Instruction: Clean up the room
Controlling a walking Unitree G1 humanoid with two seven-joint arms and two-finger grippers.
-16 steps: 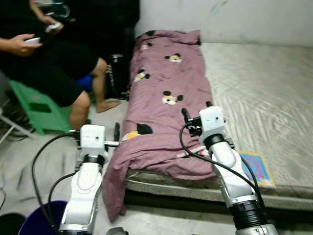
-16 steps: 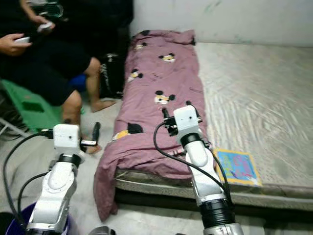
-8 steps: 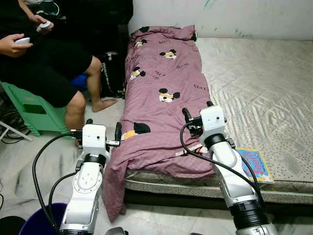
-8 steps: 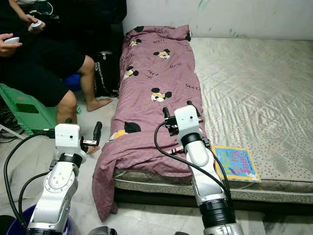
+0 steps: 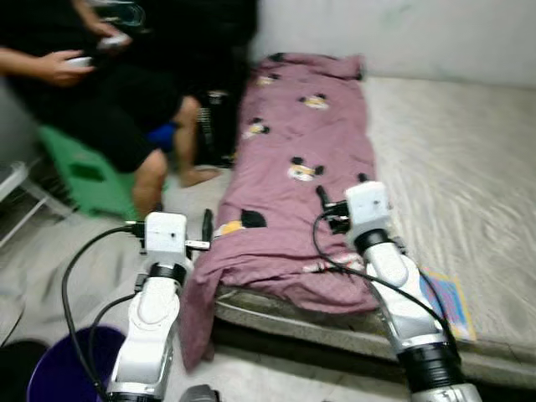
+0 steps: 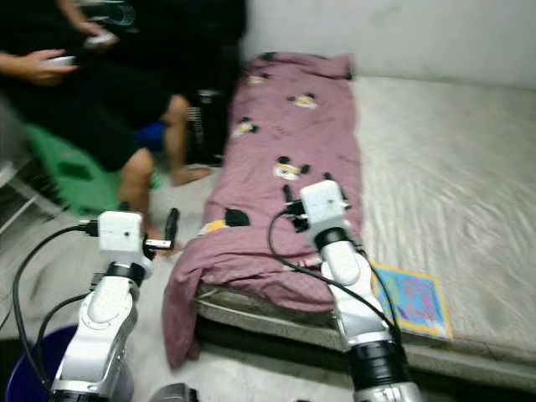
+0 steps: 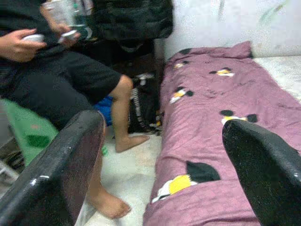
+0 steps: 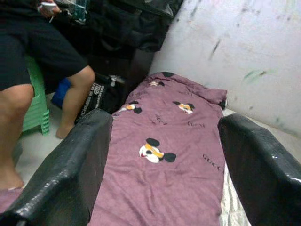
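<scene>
Risk judged: blanket (image 5: 295,201) overhang at bed (image 5: 469,167) corner could be snagged or dragged to floor if pulled unevenly; person (image 5: 109,92) seated at 10 o'clock could be brushed by left arm. Views blurred, so aim could be off.

Blanket: mauve, cartoon-mouse print, laid lengthwise along bed's left edge, 12 o'clock of robot, near end bunched and draped over corner. Book (image 6: 406,299) lies at 2 o'clock on mattress.

Left end effector (image 7: 164,165) spread wide, nothing held, raised near blanket's draped corner. Right end effector (image 8: 162,169) spread wide, nothing held, raised over blanket.
</scene>
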